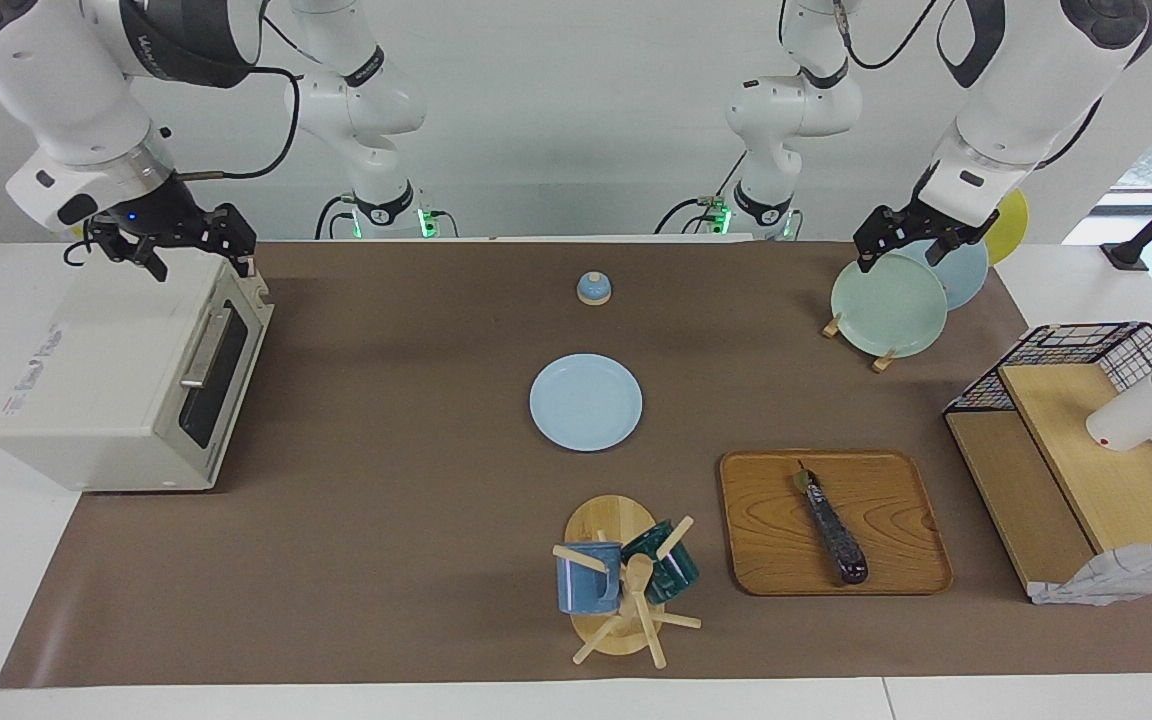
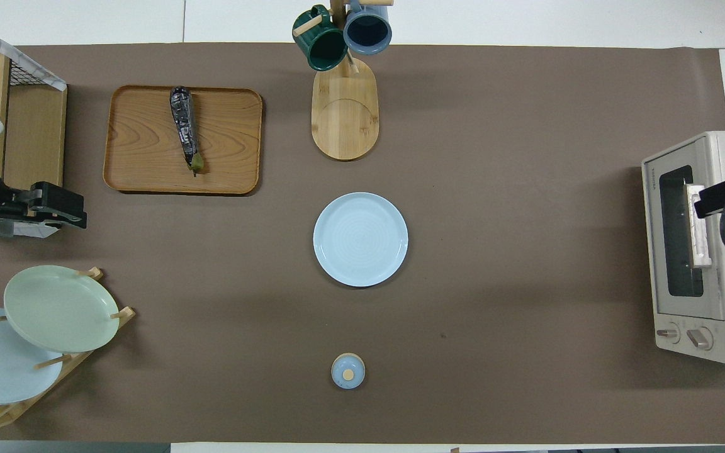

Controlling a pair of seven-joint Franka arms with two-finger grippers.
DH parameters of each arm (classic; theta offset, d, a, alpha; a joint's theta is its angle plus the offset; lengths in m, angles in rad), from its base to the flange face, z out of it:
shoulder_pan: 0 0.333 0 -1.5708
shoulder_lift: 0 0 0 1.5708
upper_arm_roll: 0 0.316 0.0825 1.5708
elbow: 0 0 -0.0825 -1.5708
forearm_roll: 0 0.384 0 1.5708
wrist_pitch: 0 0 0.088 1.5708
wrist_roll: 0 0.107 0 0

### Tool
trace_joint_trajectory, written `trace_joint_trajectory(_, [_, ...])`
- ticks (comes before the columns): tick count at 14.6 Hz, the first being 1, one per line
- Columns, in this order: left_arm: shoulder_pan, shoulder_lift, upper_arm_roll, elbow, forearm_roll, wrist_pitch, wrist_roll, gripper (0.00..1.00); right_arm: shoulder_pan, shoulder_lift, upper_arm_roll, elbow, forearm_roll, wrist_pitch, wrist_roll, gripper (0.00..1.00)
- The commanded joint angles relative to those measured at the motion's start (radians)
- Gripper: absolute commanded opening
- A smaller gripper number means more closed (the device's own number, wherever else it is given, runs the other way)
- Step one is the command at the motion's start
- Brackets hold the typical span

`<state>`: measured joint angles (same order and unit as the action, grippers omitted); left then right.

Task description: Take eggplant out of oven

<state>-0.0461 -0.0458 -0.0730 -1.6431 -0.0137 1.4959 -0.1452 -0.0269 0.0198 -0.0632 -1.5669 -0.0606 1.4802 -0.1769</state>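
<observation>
The eggplant [image 1: 833, 525] [image 2: 184, 126], long and dark purple, lies on a wooden tray [image 1: 896, 520] [image 2: 230, 138] toward the left arm's end of the table, farther from the robots than the blue plate. The cream-white oven [image 1: 106, 390] [image 2: 677, 233] stands at the right arm's end with its dark glass door shut. My right gripper [image 1: 198, 262] [image 2: 701, 204] hangs open and empty over the oven's top edge by the door. My left gripper [image 1: 898, 255] [image 2: 80, 211] hangs open and empty over the table between the plate rack and the tray.
A light blue plate [image 1: 586, 402] lies mid-table, with a small blue lid [image 1: 593, 288] nearer to the robots. A mug tree [image 1: 621, 580] with two mugs stands beside the tray. A plate rack [image 1: 888, 305] and a wire-and-wood shelf [image 1: 1086, 450] stand at the left arm's end.
</observation>
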Motion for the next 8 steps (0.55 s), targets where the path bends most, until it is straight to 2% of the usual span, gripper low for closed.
trace_joint_trajectory(1, [0.02, -0.008, -0.014, -0.009, -0.009, 0.029, 0.012, 1.0, 0.001, -0.011, 0.002, -0.012, 0.022, 0.022, 0.004, 1.0])
trace_joint_trajectory(8, [0.025, -0.011, -0.014, -0.015, -0.012, 0.041, 0.067, 1.0, 0.002, -0.011, 0.005, -0.012, 0.022, 0.022, 0.002, 1.0])
